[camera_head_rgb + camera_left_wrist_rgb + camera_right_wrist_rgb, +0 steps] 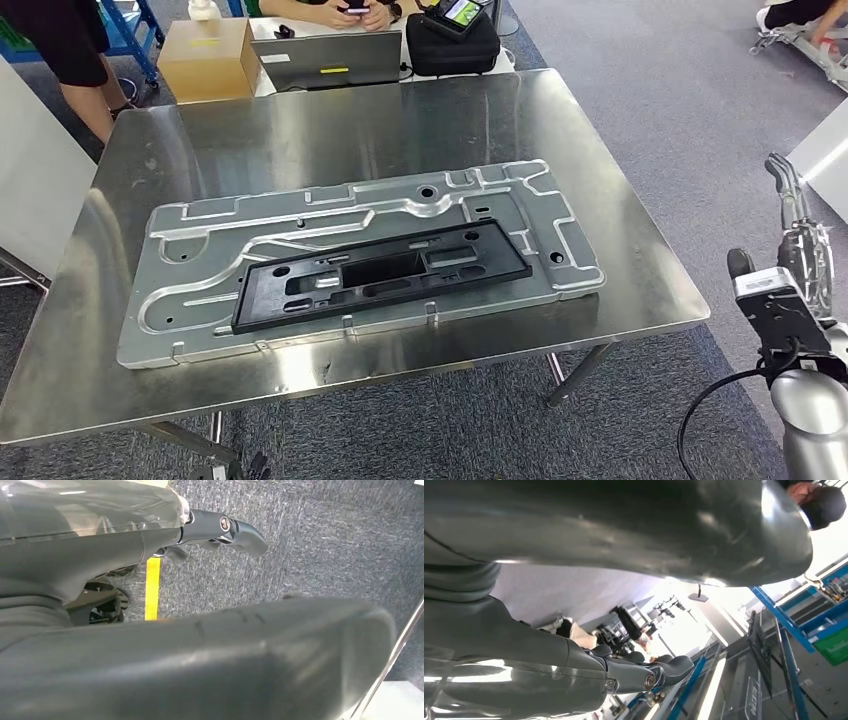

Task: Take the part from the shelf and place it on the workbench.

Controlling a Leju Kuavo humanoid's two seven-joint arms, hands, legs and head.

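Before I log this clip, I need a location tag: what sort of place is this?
Probably an industrial workshop or test lab: a bare stainless-steel workbench carries a stamped silver metal panel with a black plastic frame on it, and blue metal racking stands nearby.

Even overhead light fills the head view; the steel surface [300,130] gives soft glare. Both wrist views blur up close — the right one blows out white.
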